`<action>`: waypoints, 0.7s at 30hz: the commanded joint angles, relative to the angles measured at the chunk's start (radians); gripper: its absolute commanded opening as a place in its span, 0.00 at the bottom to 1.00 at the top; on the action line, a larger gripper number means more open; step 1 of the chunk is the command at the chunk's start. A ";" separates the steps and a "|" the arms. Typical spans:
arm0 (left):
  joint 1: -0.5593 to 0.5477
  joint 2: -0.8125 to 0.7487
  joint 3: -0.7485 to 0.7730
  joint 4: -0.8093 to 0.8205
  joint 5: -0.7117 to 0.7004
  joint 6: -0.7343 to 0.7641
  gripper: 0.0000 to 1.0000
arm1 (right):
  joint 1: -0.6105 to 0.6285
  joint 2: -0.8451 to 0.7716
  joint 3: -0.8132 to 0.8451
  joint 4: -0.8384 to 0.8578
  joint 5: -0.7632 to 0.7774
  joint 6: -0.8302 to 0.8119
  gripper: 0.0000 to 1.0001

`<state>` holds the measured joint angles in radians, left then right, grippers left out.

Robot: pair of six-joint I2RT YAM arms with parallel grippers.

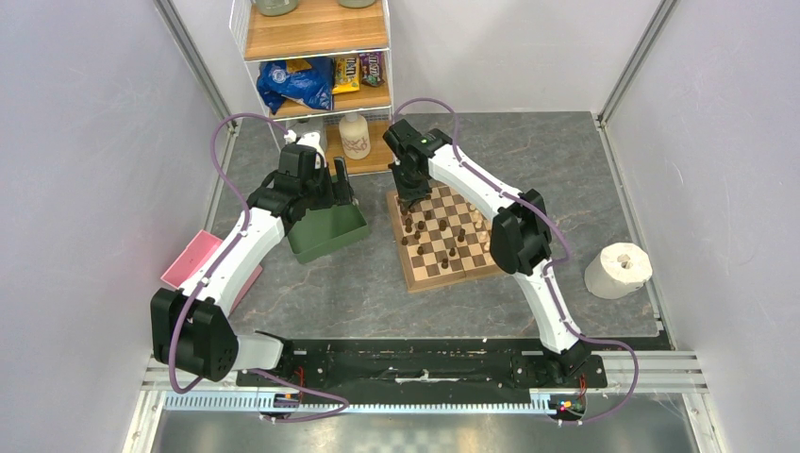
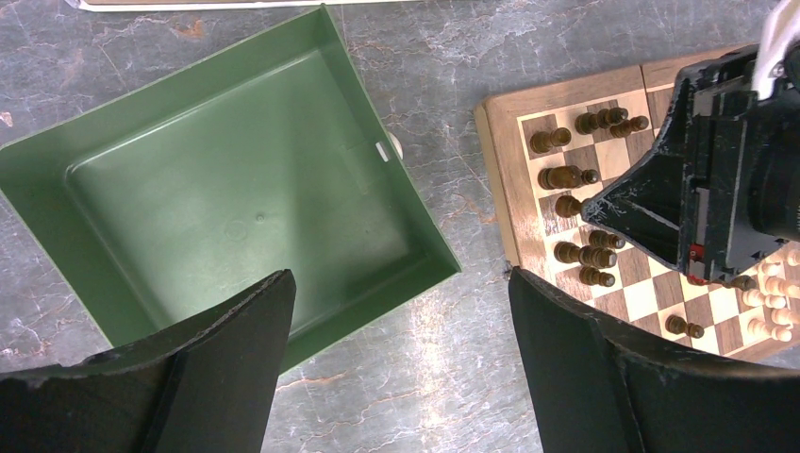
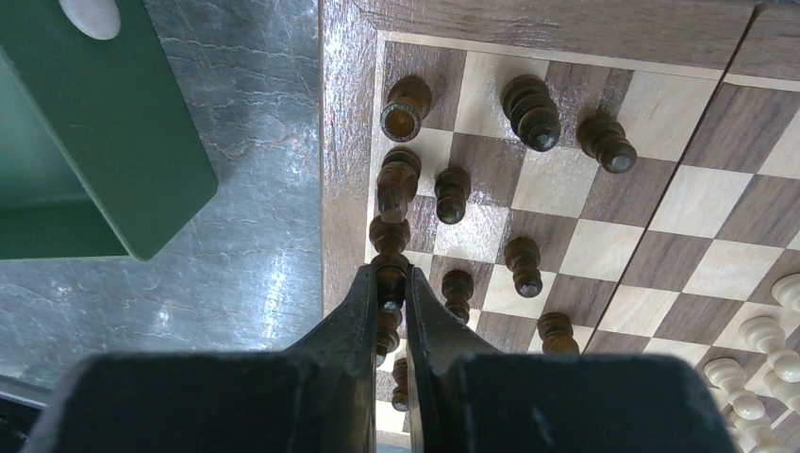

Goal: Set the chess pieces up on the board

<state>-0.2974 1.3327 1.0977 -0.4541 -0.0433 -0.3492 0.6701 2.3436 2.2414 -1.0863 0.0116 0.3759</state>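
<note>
From above: shows the board (image 1: 415, 280) lying skewed, right of centre on the table (image 1: 358, 302), with its right side crossed by the right arm. Shows dark pieces (image 1: 443, 250) only as specks on the squares, too small to tell kinds. Places the right gripper (image 1: 412, 206) over the board's far left corner, tips lost among the pieces; cannot tell the jaws from here. Places the left gripper (image 1: 338, 184) above the tray (image 1: 325, 236), just left of the board and partly covered by the wrist.

Left wrist: looks down into the tray, its near corner hidden behind the fingers (image 2: 236, 359). Jaws spread wide, gripping nothing. Cuts the board off at the right edge and hides much of it under the right gripper's black body. Catches pale pieces (image 2: 769, 302) low at the right, partly out of frame.

Right wrist: jaws pressed nearly together, gripping nothing over the board's left edge, dark pieces on the board showing between the fingers. Cuts the tray off at the left.
</note>
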 commanded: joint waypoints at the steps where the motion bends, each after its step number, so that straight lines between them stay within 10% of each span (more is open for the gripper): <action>1: 0.005 -0.007 -0.006 0.035 0.009 -0.023 0.91 | 0.008 0.018 0.052 -0.020 -0.003 -0.016 0.13; 21: 0.006 0.001 -0.006 0.037 0.011 -0.026 0.91 | 0.013 0.064 0.070 -0.030 -0.001 -0.027 0.15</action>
<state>-0.2974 1.3327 1.0924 -0.4538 -0.0433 -0.3508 0.6735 2.3909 2.2662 -1.1061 0.0124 0.3664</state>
